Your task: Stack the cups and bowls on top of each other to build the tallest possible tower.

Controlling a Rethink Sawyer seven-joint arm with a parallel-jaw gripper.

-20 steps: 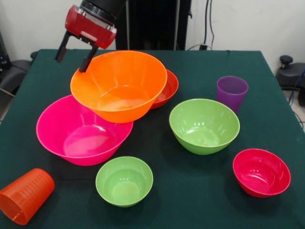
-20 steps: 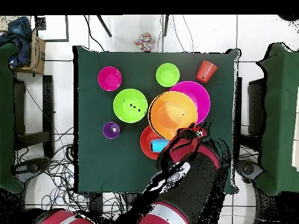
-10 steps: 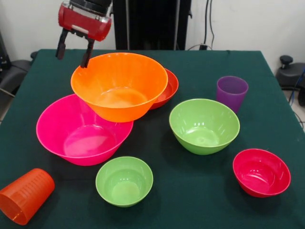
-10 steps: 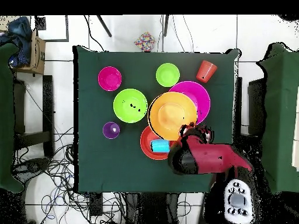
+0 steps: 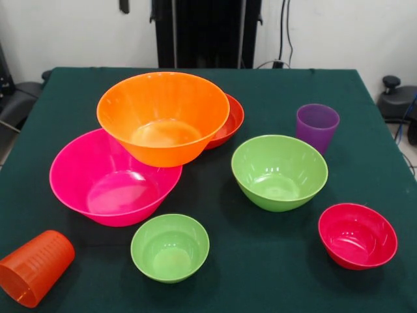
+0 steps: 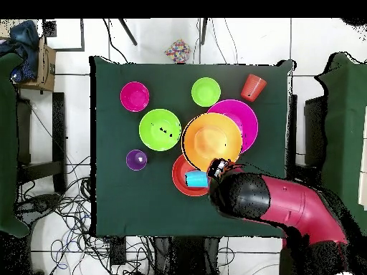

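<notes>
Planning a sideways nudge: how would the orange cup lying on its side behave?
The orange cup lies on its side, so it would probably roll, curving because it tapers. It looks like thin plastic, likely light and easily sent skidding on the green table.

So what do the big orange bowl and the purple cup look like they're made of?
The large orange bowl looks like glossy moulded plastic: bright highlights on its inner wall. The purple cup seems to be translucent plastic with a duller, frosted look.
</notes>
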